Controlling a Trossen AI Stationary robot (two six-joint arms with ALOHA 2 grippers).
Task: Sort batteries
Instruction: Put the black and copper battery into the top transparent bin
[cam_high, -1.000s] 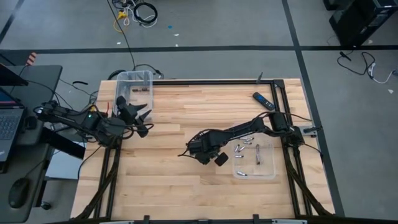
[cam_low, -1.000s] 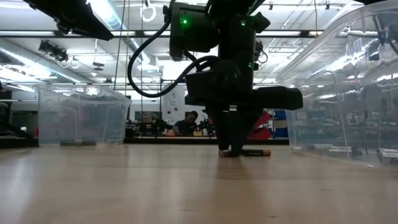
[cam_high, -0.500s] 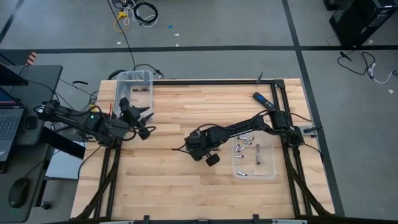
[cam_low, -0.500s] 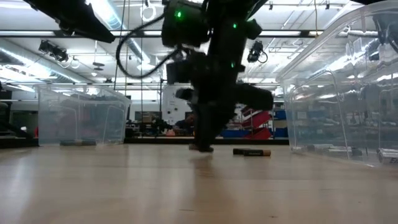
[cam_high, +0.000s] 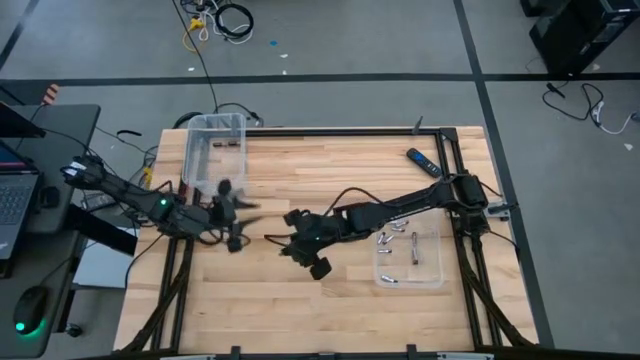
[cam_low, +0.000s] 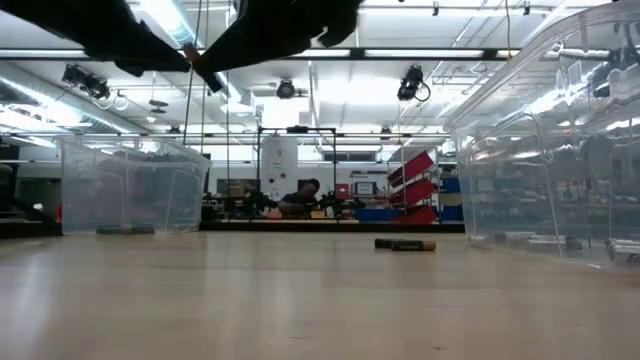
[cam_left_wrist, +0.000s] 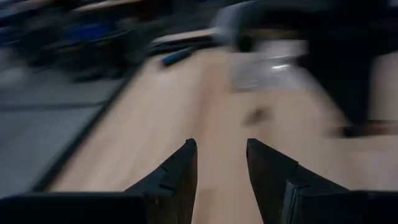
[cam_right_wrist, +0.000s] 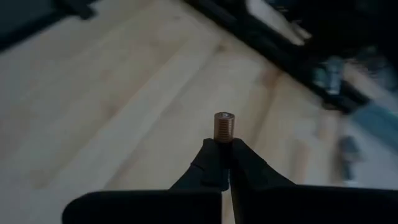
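My right gripper (cam_right_wrist: 225, 151) is shut on a small copper-coloured battery (cam_right_wrist: 224, 124) and hangs above the middle of the table (cam_high: 288, 240). Another battery (cam_low: 405, 244), dark with a gold end, lies on its side on the wood. Dark batteries lie in the clear bin (cam_high: 214, 148) at the far left. Silvery batteries lie in the clear tray (cam_high: 410, 258) at the right. My left gripper (cam_left_wrist: 221, 158) is open with nothing between its fingers. It hovers over the table's left side (cam_high: 243, 212), near the bin. My right gripper pinches the battery's middle between its two fingertips. The rest of the battery sticks out on either side of the fingertips, across the fingers. The fingers slant downward toward the table's left. The battery is lifted clear of the wood.
A black-and-blue remote-like bar (cam_high: 423, 162) lies at the far right. Black frame rails run along the table's edges. Bare wood stretches across the near half of the table (cam_high: 300, 310). A person sits in the room behind (cam_low: 300, 195).
My right gripper has risen from the table top, tipped from pointing down to slanting, and gone toward the table's left. The dark battery beside it has stayed on the wood. My left gripper has swung toward the near edge and sunk a little.
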